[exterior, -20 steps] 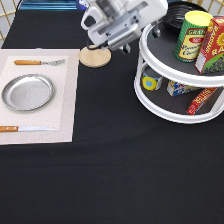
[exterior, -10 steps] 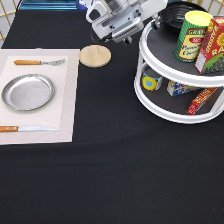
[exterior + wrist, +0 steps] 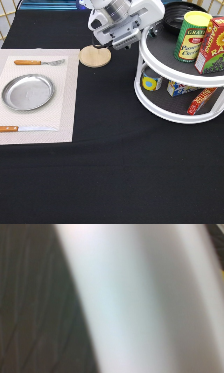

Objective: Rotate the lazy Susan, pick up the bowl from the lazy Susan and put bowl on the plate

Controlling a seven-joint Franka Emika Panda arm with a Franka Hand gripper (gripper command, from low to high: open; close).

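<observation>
The glossy black bowl [image 3: 173, 17] sits on the upper tier of the white lazy Susan [image 3: 150, 56], at the exterior view's top right, partly behind a green can. My gripper [image 3: 150, 30] hangs at the top centre, its tip at the upper tier's left rim, just left of the bowl. It holds nothing that I can see. The silver plate [image 3: 27, 92] lies empty on a beige placemat at the left. The wrist view shows only a close, broad white band [image 3: 140, 297] beside a dark surface.
A round wooden disc [image 3: 95, 56] lies below the hand. A fork [image 3: 37, 62] and a knife [image 3: 25, 128] flank the plate on the placemat [image 3: 67, 100]. A green can [image 3: 189, 36] and a red box [image 3: 212, 45] stand on the upper tier. Small packets [image 3: 177, 89] fill the lower one.
My hand has moved to the right and down, off the wooden disc, to the lazy Susan's upper rim. Nothing else has moved.
</observation>
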